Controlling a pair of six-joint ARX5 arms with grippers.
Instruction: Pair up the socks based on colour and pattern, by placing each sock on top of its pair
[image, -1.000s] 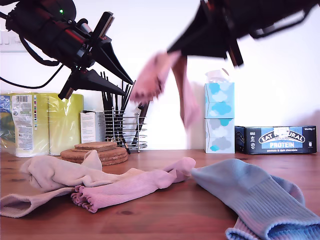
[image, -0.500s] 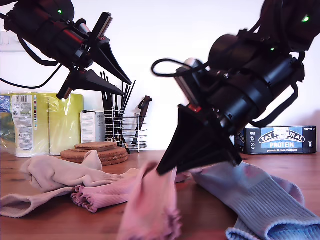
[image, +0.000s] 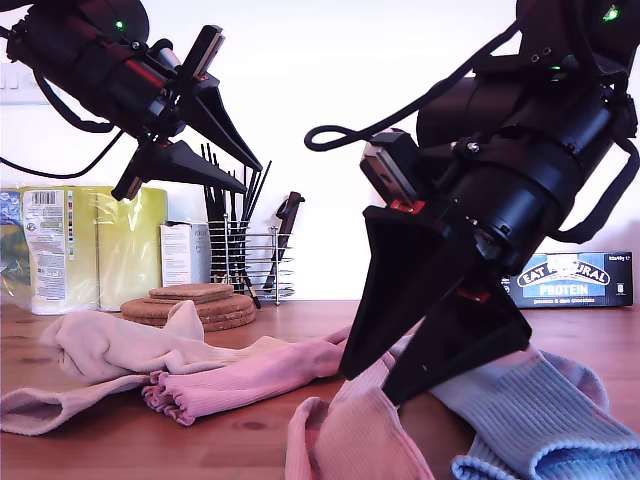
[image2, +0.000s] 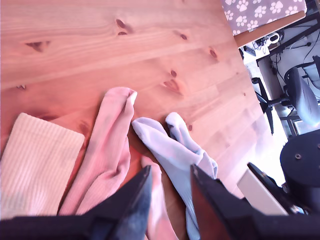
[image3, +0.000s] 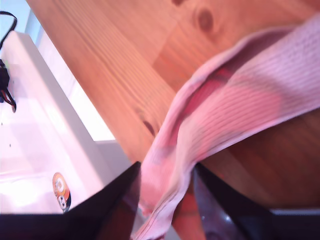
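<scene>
Your second gripper (image: 385, 385) is low over the counter (image: 250, 440), fingers (image3: 112, 202) clamped on a pink sock (image: 350, 440) draped at the exterior view's bottom centre. Your first gripper (image: 255, 175) hangs high at that view's left, fingers (image2: 132, 200) parted, empty. The other pink sock (image: 250, 380) lies between the beige sock (image: 110, 350) and blue sock (image: 530, 400).

The dark box (image: 575, 279) behind my second gripper's arm reads "PROTEIN".
</scene>
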